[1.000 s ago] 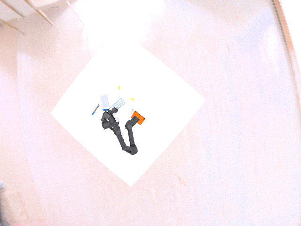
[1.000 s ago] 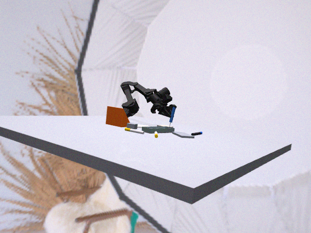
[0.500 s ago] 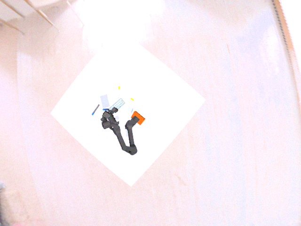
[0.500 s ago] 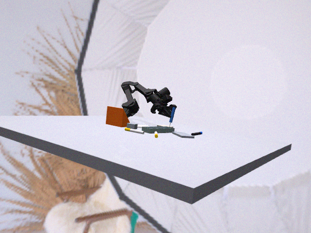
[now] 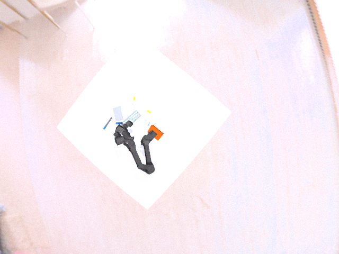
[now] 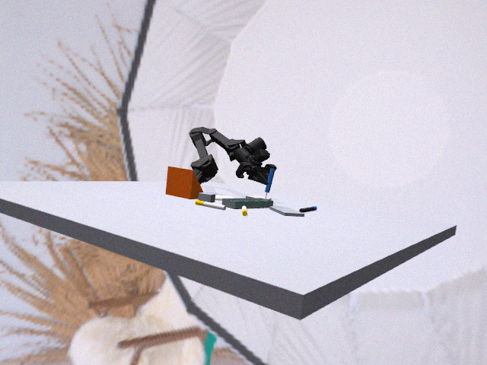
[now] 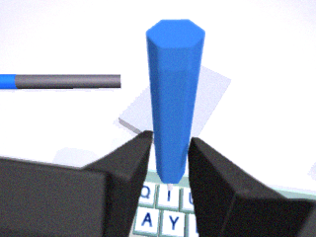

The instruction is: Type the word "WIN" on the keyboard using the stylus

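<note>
End effector [image 5: 120, 124] [image 6: 268, 172] [image 7: 170, 141] nearly shut on stylus [image 5: 118, 123] [image 6: 269, 180] [image 7: 174, 99]; tip at/near "I" key [image 7: 169, 197] below. Risk: tilt under load → slip, neighbour key hit w/ "I".

Around the worktop [image 5: 175, 90] [image 6: 354, 243], the overhead view shows a pale pinkish floor [image 5: 191, 213], brightly lit beyond its top corner. From outside, pleated whitish panels [image 6: 173, 145] with a dark curved strip [image 6: 135, 66] stand behind its left end, and tan bristly strands [image 6: 90, 129] spread above and below its long dark edge.
</note>
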### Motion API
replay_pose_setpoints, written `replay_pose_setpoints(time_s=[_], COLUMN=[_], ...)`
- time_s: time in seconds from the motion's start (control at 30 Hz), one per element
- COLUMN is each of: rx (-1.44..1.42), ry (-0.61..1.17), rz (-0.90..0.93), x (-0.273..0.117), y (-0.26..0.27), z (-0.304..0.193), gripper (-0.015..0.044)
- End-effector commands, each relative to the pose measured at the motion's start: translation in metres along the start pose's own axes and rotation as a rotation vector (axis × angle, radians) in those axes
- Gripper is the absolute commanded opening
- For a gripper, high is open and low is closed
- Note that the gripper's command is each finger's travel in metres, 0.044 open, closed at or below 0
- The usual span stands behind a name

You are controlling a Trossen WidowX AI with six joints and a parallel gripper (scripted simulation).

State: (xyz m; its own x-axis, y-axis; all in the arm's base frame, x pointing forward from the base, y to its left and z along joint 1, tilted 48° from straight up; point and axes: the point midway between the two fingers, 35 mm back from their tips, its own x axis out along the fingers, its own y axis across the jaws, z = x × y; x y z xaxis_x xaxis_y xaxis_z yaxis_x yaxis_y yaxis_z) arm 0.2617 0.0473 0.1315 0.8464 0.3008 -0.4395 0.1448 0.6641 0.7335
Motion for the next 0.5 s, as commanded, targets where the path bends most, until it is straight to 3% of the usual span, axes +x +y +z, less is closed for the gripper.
replay_pose_setpoints(time_s=[0.0,0.47], rx=[0.004,0.004], ry=[-0.005,-0.005], rz=[-0.001,-0.001], x=[0.0015,0.0055], y=[-0.0001,0.0000], z=[-0.0019,-0.0089], gripper=[0.0081,0.0081])
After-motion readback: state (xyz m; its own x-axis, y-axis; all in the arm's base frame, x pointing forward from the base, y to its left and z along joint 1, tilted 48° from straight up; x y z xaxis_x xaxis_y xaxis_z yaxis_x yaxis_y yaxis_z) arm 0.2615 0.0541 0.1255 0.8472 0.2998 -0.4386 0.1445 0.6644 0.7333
